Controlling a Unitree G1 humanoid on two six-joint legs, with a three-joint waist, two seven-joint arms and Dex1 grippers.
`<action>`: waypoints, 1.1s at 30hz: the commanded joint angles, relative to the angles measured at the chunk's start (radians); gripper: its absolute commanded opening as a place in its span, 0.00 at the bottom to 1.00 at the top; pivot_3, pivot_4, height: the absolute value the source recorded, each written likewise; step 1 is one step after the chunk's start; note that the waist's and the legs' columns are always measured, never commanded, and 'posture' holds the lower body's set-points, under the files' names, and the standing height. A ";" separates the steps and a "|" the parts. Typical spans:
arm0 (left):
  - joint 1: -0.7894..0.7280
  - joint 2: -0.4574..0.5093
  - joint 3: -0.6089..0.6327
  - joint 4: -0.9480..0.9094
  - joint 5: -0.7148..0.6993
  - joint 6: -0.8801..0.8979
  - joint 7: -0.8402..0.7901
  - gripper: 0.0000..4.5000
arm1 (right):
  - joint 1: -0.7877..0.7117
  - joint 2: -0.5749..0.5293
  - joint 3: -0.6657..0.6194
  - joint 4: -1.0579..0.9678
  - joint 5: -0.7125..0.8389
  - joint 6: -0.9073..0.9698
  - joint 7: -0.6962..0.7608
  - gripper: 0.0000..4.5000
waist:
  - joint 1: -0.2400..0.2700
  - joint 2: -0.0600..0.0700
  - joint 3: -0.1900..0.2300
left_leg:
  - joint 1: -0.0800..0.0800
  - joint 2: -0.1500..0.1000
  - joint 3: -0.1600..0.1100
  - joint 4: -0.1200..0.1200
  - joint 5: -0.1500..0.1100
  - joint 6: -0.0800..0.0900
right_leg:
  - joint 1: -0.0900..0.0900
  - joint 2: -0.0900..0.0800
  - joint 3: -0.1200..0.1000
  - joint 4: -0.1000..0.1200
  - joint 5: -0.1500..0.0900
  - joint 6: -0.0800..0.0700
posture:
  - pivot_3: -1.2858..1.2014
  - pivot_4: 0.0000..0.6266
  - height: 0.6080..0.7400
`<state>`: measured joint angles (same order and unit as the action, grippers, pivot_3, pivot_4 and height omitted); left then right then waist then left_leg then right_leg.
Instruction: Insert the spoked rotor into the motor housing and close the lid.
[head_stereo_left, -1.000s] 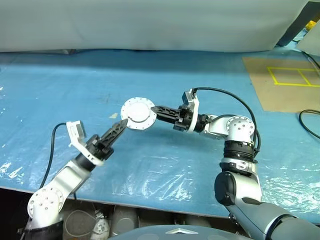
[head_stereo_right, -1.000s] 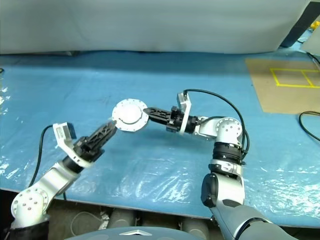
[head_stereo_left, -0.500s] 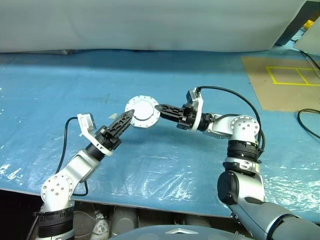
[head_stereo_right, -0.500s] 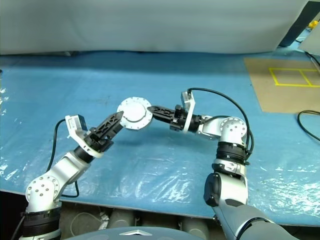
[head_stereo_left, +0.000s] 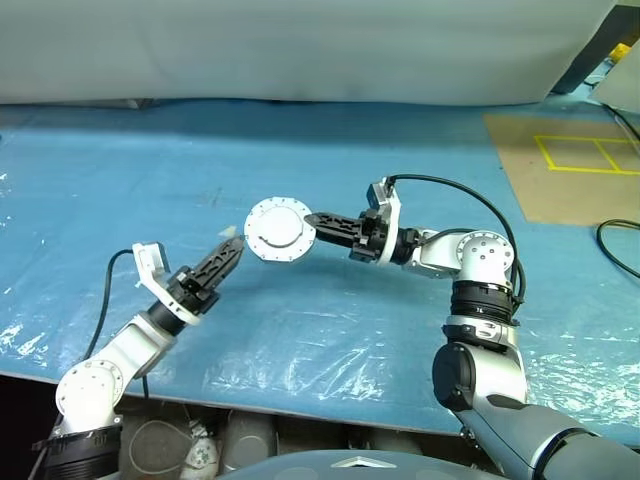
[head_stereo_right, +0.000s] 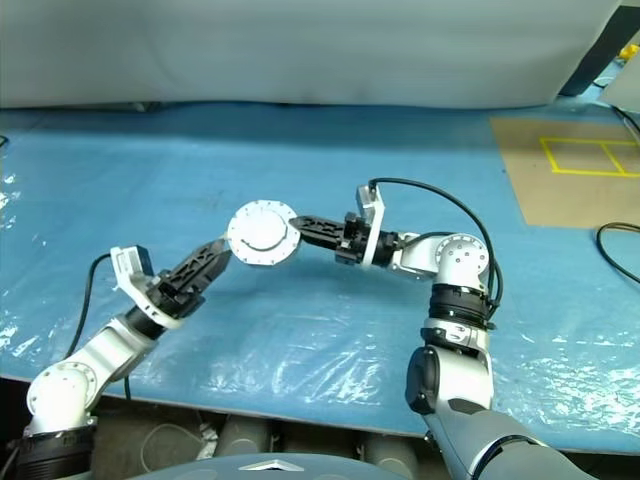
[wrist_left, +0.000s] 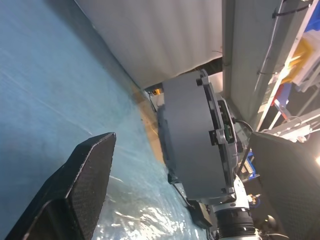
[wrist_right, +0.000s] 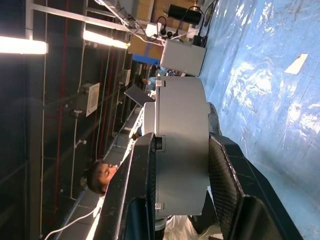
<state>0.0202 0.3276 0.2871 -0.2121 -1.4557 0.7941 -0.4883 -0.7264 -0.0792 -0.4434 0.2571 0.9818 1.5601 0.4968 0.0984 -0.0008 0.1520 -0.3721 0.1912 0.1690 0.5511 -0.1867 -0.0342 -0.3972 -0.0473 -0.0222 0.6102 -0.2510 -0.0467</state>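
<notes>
Evidently, mid-frame, the right gripper is clamped on the round grey closed motor housing, presenting it edge-on to the gaping left gripper.

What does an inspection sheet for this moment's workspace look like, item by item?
Surface: blue plastic sheet, glossy and wrinkled near the front edge.
Job's things: closed round grey motor housing held off the sheet; rotor and lid not separately visible.
Clutter: small pale scrap on the sheet.
End effectors: right end effector shut on the housing's edge; left end effector open, just beside the housing.
Cables: black cable looping over the right arm; another at the right edge.
Surroundings: brown board with yellow tape lines; pale drape behind.
</notes>
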 joint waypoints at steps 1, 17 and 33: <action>-0.029 -0.028 -0.036 -0.013 0.031 -0.003 -0.019 0.99 | -0.014 0.005 -0.002 -0.036 0.050 -0.004 0.022 0.24 | -0.001 0.000 0.000 | 0.000 0.000 0.000 0.000 0.000 0.000 | 0.000 0.000 0.000 0.000 0.000 0.000 | 0.52 0.24 1.00; -0.139 -0.151 -0.089 0.022 0.062 0.001 0.027 0.99 | -0.008 -0.003 0.012 -0.042 0.048 -0.013 0.020 0.24 | -0.001 0.000 0.000 | 0.000 0.000 -0.001 0.003 0.000 0.000 | 0.000 0.000 0.000 0.003 0.000 0.000 | 0.52 0.24 1.00; -0.186 -0.179 -0.089 0.085 0.105 -0.007 -0.054 0.58 | -0.001 0.002 0.018 -0.041 0.047 -0.028 0.015 0.24 | -0.003 0.000 0.000 | 0.000 0.000 -0.001 0.005 0.000 0.000 | 0.000 0.000 0.000 0.004 0.000 0.000 | 0.52 0.24 1.00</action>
<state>-0.1512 0.1483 0.2010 -0.0890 -1.3504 0.7847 -0.5004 -0.7178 -0.0884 -0.4189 0.2552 0.9826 1.5428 0.4963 0.0956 -0.0012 0.1522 -0.3725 0.1908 0.1677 0.5565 -0.1868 -0.0342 -0.3970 -0.0472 -0.0221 0.6145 -0.2509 -0.0470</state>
